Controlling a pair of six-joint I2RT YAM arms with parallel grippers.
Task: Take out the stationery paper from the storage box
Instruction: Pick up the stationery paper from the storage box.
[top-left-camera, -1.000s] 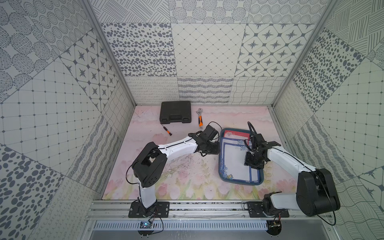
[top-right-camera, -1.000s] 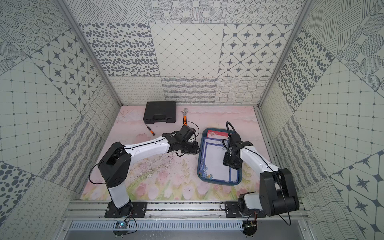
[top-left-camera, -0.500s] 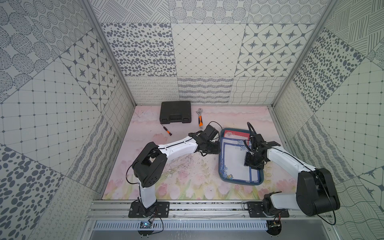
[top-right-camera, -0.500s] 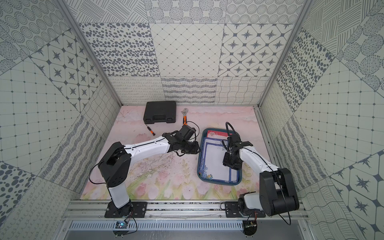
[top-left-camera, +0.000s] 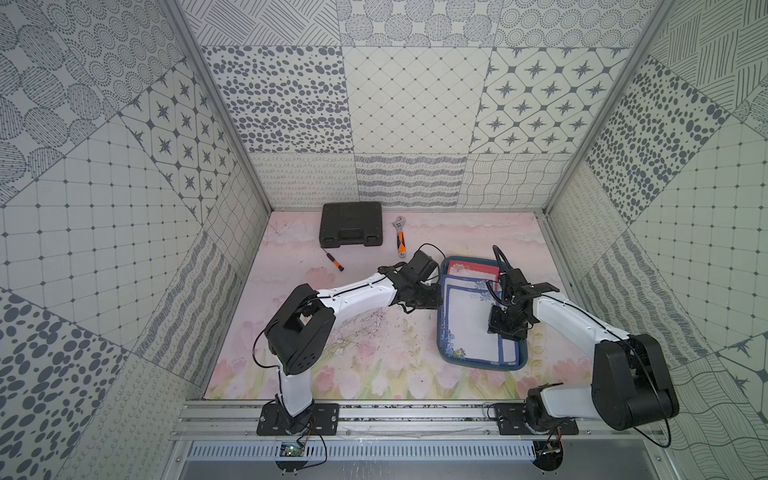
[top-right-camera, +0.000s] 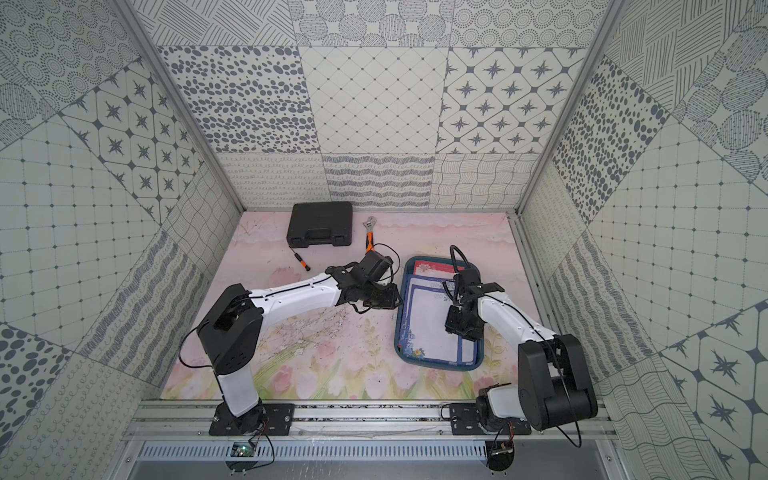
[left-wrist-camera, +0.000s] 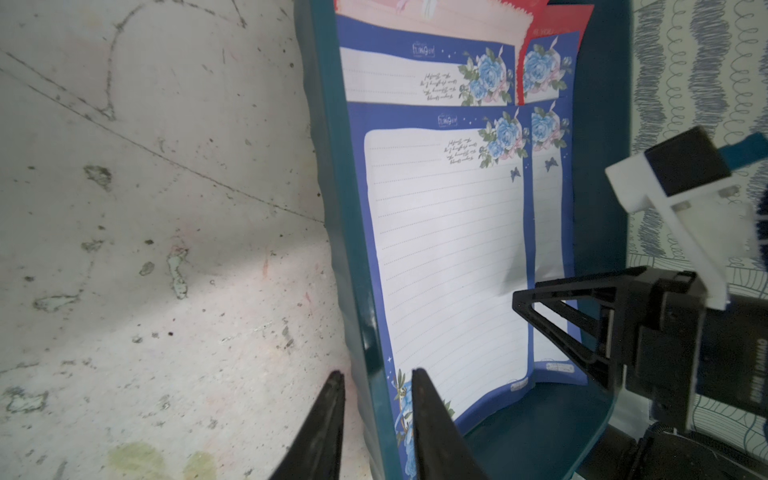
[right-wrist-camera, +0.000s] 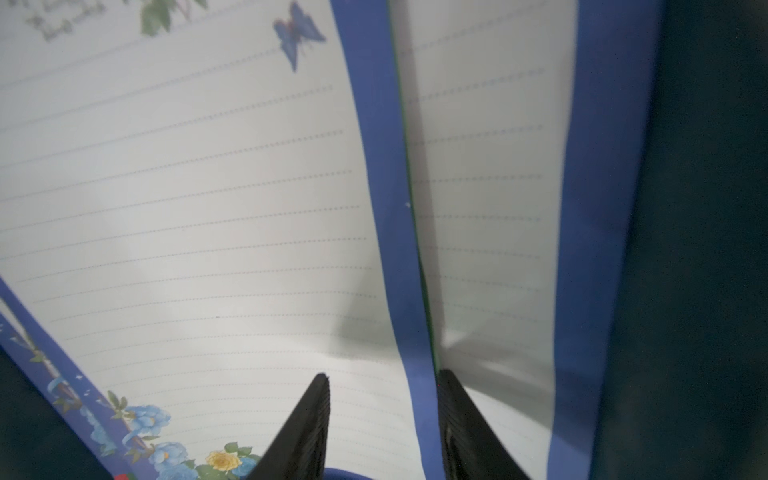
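Observation:
The dark teal storage box (top-left-camera: 441, 332) (top-right-camera: 397, 332) lies right of centre on the floor mat. In it the stationery paper (top-left-camera: 467, 328) (top-right-camera: 428, 328) is stacked, blue-bordered sheets on top. My left gripper (top-left-camera: 436, 297) (left-wrist-camera: 376, 374) straddles the box's near wall (left-wrist-camera: 332, 208), one finger outside and one inside on a sheet's corner, part open. My right gripper (top-left-camera: 505, 332) (right-wrist-camera: 382, 376) points down into the box, open. One finger rests on the top sheet (right-wrist-camera: 187, 208); the other sits at its slightly lifted blue edge, over the sheet below (right-wrist-camera: 490, 208).
A black tool case (top-left-camera: 351, 224) stands at the back wall, with an orange-handled wrench (top-left-camera: 400, 241) beside it and a small screwdriver (top-left-camera: 333, 262) in front. A red-bordered sheet (top-left-camera: 473, 268) shows at the box's far end. The cell's right wall is close to the box.

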